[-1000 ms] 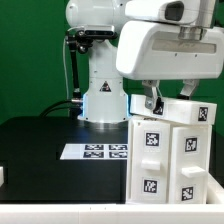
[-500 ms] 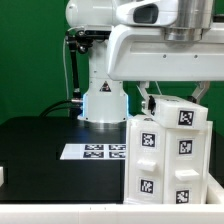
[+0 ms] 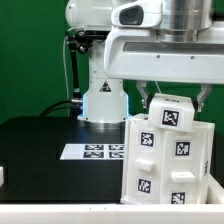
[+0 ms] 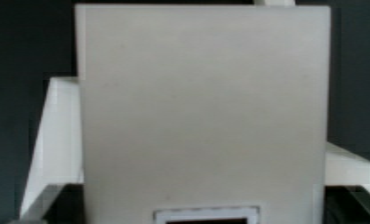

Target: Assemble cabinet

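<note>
The cabinet (image 3: 165,155) is a tall white boxy body with black-and-white tags, standing at the exterior view's right on the black table. It leans slightly, and its top block (image 3: 171,112) sits between my fingers. My gripper (image 3: 177,100) comes down from above, one finger on each side of that top part, and grips it. In the wrist view the cabinet's plain white panel (image 4: 200,100) fills most of the picture. My gripper (image 4: 203,200) straddles it, with the dark fingertips (image 4: 47,196) at the panel's two sides.
The marker board (image 3: 95,151) lies flat on the table to the left of the cabinet in the exterior view. The arm's white base (image 3: 103,100) stands behind it. A small white piece (image 3: 3,175) shows at the left edge. A green wall is behind.
My hand has turned. The cabinet has moved with it: its top block has rotated and the body now leans more.
</note>
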